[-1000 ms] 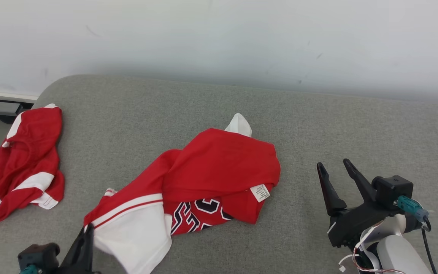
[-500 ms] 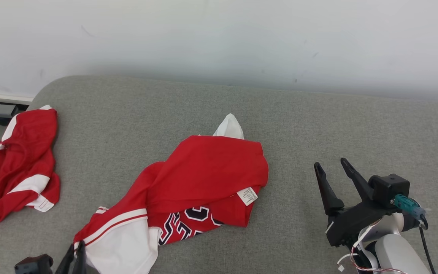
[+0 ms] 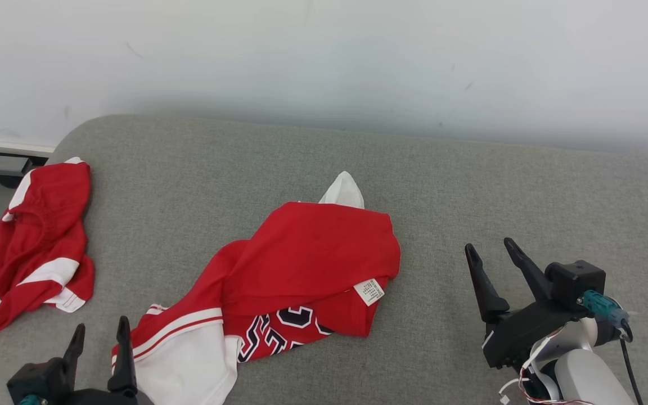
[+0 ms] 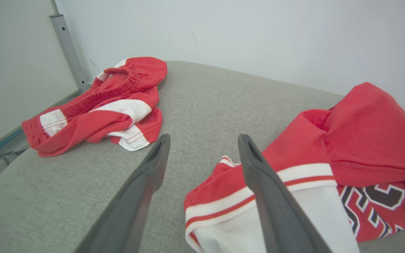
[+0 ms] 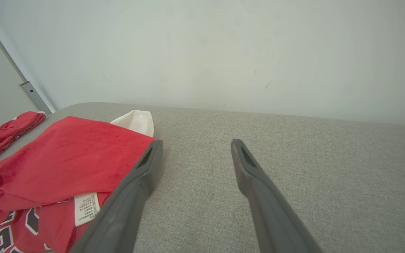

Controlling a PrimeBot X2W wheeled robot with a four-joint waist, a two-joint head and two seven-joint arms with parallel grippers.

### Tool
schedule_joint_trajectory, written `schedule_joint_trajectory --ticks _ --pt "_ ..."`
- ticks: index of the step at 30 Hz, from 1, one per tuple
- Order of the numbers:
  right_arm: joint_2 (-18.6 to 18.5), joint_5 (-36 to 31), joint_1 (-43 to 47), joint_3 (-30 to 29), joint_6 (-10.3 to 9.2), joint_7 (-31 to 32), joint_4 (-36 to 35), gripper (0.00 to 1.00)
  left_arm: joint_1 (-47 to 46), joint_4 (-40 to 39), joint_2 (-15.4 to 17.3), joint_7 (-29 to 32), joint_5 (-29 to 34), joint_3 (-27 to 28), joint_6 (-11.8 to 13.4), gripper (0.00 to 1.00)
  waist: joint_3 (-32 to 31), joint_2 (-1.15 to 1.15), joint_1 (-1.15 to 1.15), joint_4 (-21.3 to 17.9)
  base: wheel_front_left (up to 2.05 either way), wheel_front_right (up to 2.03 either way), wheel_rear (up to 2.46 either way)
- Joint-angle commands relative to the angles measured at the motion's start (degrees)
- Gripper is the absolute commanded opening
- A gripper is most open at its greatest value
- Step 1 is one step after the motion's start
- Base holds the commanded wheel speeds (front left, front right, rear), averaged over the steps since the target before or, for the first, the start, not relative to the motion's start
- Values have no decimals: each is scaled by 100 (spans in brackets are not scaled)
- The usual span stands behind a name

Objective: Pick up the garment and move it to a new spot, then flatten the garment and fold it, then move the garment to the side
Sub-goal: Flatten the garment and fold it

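Observation:
The garment [image 3: 301,264] is a red jersey with white sleeves and dark lettering, lying crumpled mid-cushion, its label facing up. My left gripper [image 3: 102,323] is open at the lower left, right beside the white sleeve's striped hem. In the left wrist view the left gripper [image 4: 203,137] has its jaws spread, one finger over the garment [image 4: 357,140] hem and gripping nothing. My right gripper [image 3: 488,244] stands open to the right of the jersey, apart from it. In the right wrist view the right gripper [image 5: 196,142] points past the garment [image 5: 69,154] edge at bare cushion.
A second red-and-white garment [image 3: 37,242] lies bunched at the cushion's far left edge, also the red-and-white garment [image 4: 111,102] in the left wrist view. The grey cushion [image 3: 245,163] ends at a white wall behind. A metal post [image 4: 69,49] stands beyond the left edge.
My left gripper has opened and let go of the white sleeve. Before that the jersey slid a little toward the lower left. The right gripper has stayed put.

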Motion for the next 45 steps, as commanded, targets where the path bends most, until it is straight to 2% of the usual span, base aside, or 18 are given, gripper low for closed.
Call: schedule_joint_trajectory --ticks 1,9,16,22,34,42,45 --pt "-19 19 34 8 -1 -18 12 100 96 -109 -12 -33 84 41 18 100 -12 0 0 19 0 0 0" --pt "-18 152 47 156 -1 4 167 100 270 -576 -118 -33 371 49 12 100 -26 0 0 132 0 0 0" --pt "-18 243 1 340 0 73 365 100 252 -1200 -222 -33 727 227 92 100 6 0 0 274 0 0 0" --pt "-19 385 -131 538 -1 109 682 100 369 -1604 -329 -33 1051 365 59 100 11 0 0 398 0 0 0" --pt "-141 682 -955 1018 -1 -15 1940 100 462 -1654 -483 -33 1282 541 -74 100 -56 0 0 550 0 0 0" --pt "-156 1212 -1603 1444 0 67 2886 100 409 -1582 -594 -33 1362 599 -171 100 -54 0 0 655 0 0 0" --pt "-118 1635 -1770 1557 0 194 3192 100 390 -1555 -641 -33 1395 613 -208 100 -39 0 0 714 0 0 0"
